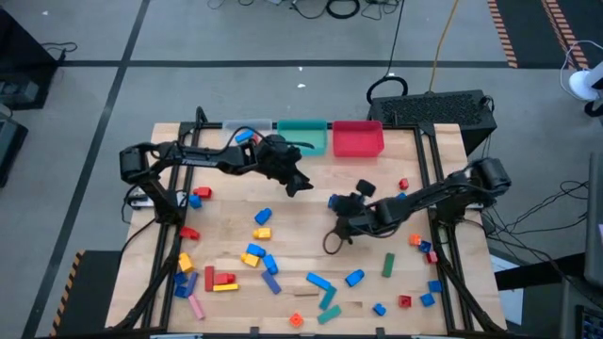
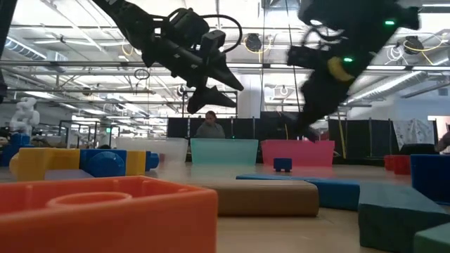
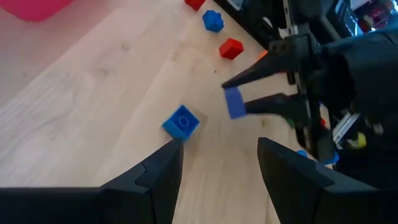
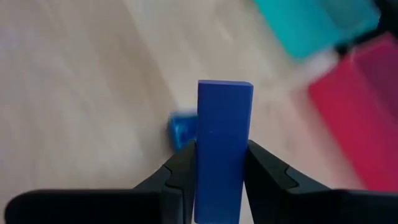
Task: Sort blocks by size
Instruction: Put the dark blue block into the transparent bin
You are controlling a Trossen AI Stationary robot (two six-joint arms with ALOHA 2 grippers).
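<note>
Right hand [image 4: 221, 168] gripping long blue plastic brick [image 4: 224, 149] by lower end only; brick risking pivoting, slipping before red bin [image 1: 358, 138] at 12 o'clock. Left hand [image 3: 217, 165] released, hovering.

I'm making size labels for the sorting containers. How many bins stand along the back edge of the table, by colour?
clear bin: 1
teal bin: 1
red bin: 1
Total: 3
</note>
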